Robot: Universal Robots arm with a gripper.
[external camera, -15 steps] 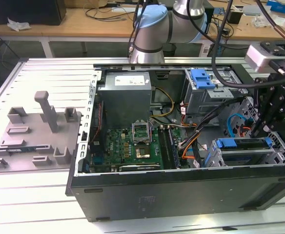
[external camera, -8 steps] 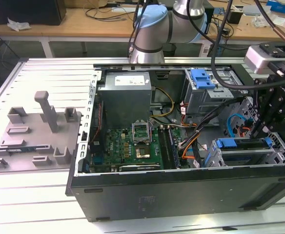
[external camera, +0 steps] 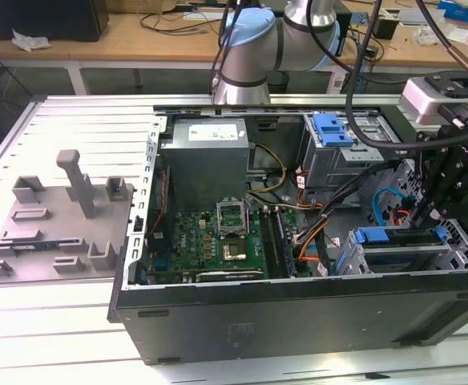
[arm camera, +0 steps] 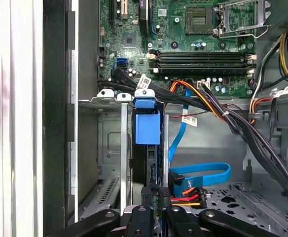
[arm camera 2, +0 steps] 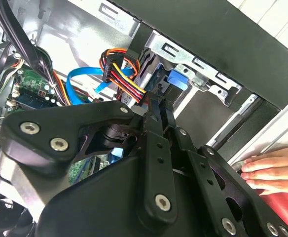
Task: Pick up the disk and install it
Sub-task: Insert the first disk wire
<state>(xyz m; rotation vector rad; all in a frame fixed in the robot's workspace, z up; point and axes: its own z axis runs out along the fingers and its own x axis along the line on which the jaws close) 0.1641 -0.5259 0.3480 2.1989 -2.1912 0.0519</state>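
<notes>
Blue-framed disk [arm camera: 147, 148] seated in drive bay [arm camera: 109, 163] | fingers [arm camera: 154, 197] at its rear edge | grip state: can't tell

No print can be read on the small white cable tags [arm camera: 144, 82].

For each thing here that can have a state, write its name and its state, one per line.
computer case: side panel off, interior exposed.
disk: standing on edge in the drive cage slot.
gripper: at the disk's near end.
processor socket: latch frame raised, open.
hand: resting flat beside the case.
</notes>
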